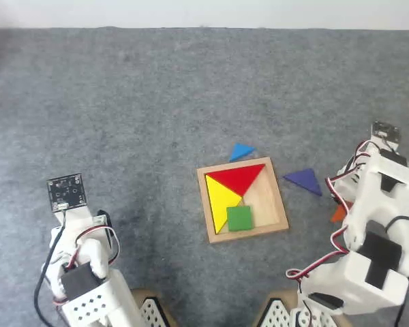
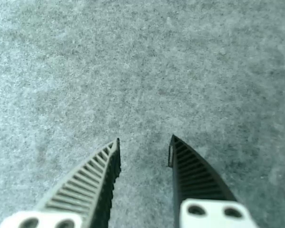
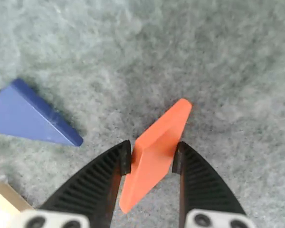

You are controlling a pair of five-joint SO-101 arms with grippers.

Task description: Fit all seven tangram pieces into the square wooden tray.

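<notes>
The square wooden tray (image 1: 249, 234) lies mid-table and holds a red triangle (image 1: 238, 178), a yellow triangle (image 1: 220, 199) and a green square (image 1: 239, 218). A small blue triangle (image 1: 240, 151) lies just beyond the tray's far edge. A purple triangle (image 1: 304, 180) sits on the carpet to the tray's right. My right gripper (image 3: 152, 159) is shut on an orange piece (image 3: 156, 152), which peeks out beside the right arm (image 1: 338, 214). The purple triangle (image 3: 28, 116) lies close by it. My left gripper (image 2: 145, 142) is open over bare carpet, far left of the tray.
Grey carpet covers the whole table. The left arm (image 1: 82, 272) stands at the near left, the right arm (image 1: 375, 231) at the near right. A corner of the tray (image 3: 0, 199) shows close to the right gripper.
</notes>
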